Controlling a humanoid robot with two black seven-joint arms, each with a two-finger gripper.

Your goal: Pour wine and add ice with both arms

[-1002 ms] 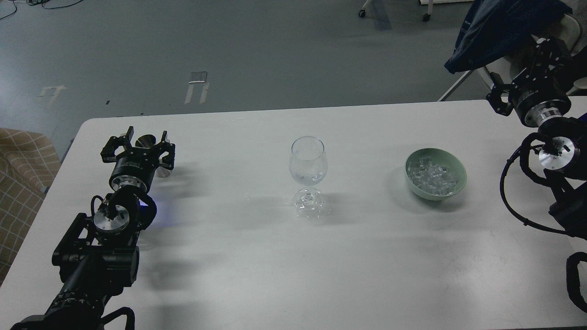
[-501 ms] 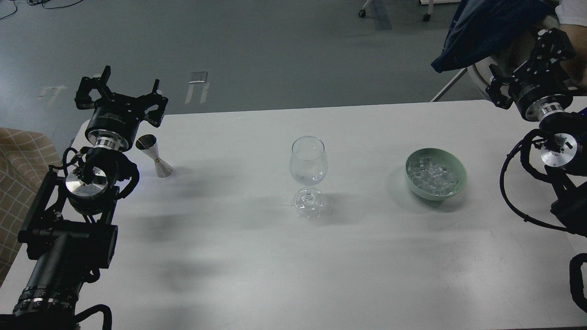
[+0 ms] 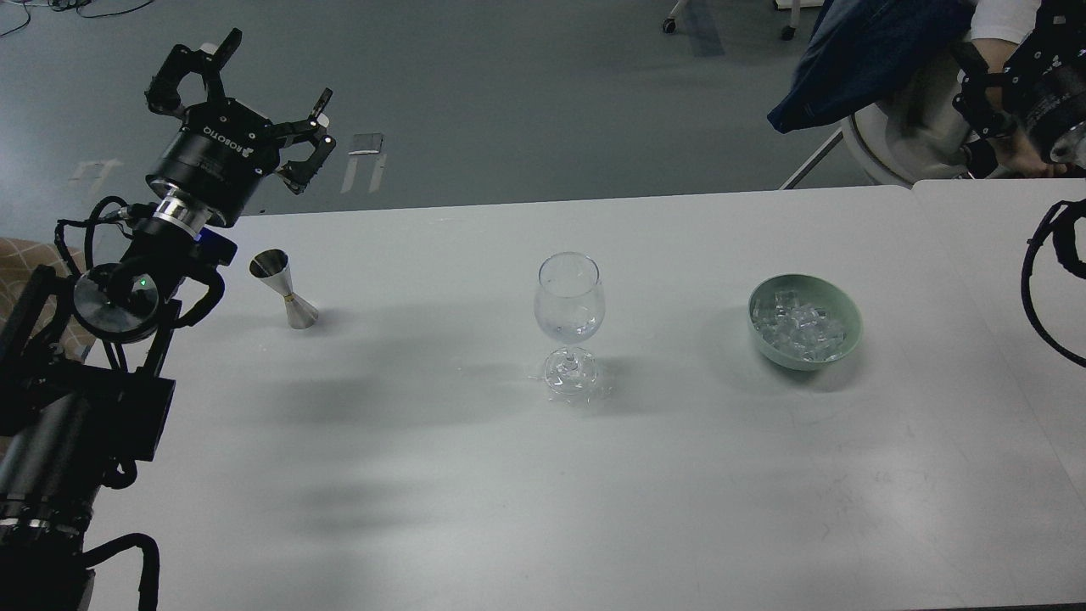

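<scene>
A clear empty wine glass [image 3: 570, 297] stands upright at the table's middle. A pale green bowl [image 3: 845, 333] to its right holds a heap of clear ice cubes [image 3: 799, 327]. A small silver jigger [image 3: 284, 288] stands upright at the left. My left gripper [image 3: 259, 81] is open and empty, raised well above and behind the jigger, beyond the table's far edge. My right gripper [image 3: 1014, 72] is at the top right corner, far from the bowl, partly cut off by the view's edge, so its fingers cannot be told apart.
The white table [image 3: 543, 475] has a second table top [image 3: 1018, 255] butted against its right side. A person in a dark blue garment [image 3: 865, 51] sits on a chair just behind my right gripper.
My left gripper has lifted from around the jigger, up and to the left, leaving the jigger standing. My right gripper has moved up and to the right, partly out of view.
</scene>
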